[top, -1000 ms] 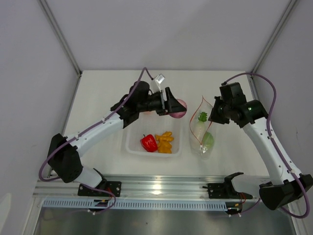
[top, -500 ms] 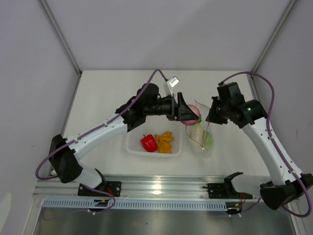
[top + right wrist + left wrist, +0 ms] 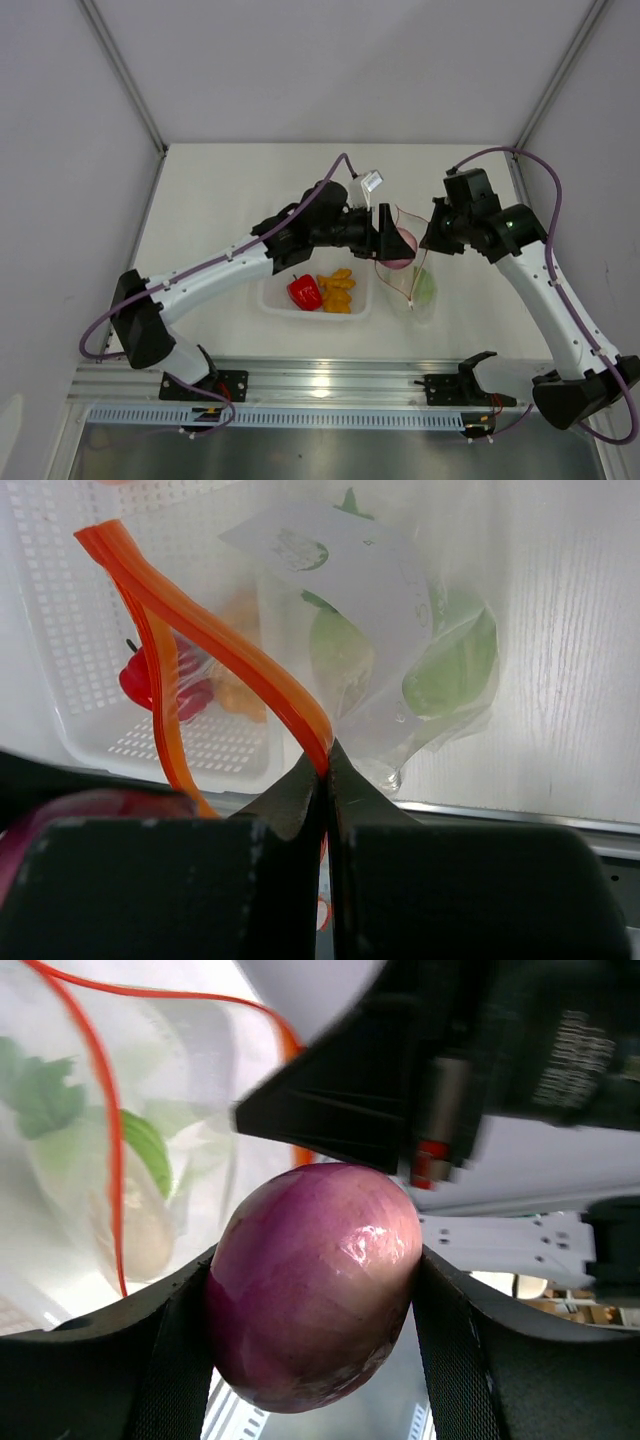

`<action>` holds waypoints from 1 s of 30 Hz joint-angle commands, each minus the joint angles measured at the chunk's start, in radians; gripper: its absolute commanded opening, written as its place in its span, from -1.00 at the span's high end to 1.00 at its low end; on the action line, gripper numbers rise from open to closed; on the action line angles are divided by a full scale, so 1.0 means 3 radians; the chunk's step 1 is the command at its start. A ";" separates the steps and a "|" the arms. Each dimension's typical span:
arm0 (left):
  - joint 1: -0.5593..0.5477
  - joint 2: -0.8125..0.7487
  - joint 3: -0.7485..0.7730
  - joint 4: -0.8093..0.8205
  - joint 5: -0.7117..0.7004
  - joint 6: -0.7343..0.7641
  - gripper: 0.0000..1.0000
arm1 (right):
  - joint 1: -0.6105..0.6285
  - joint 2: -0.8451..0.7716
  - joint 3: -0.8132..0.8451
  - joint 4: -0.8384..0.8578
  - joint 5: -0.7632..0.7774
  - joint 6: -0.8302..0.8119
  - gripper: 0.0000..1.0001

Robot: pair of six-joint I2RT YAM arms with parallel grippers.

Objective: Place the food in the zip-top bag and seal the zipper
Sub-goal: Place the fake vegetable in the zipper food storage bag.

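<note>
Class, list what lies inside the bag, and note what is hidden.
Inside the bag: cabbage and radish. A white label covers part of them. The onion is only at the mouth.

My overhead view is bright and even, with only faint, soft shadows and one glare spot on the metal rail (image 3: pixel 320 392). On the left wrist camera, highlights gleam on the purple onion (image 3: pixel 315 1285); the background behind it blurs. The right wrist view is washed-out — the table (image 3: pixel 560 680) is nearly blown white.
</note>
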 commanded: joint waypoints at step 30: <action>-0.0033 -0.0484 -0.0007 -0.0472 -0.1177 0.0458 -0.99 | 0.0061 -0.0182 0.0033 0.0041 -0.0182 0.0081 1.00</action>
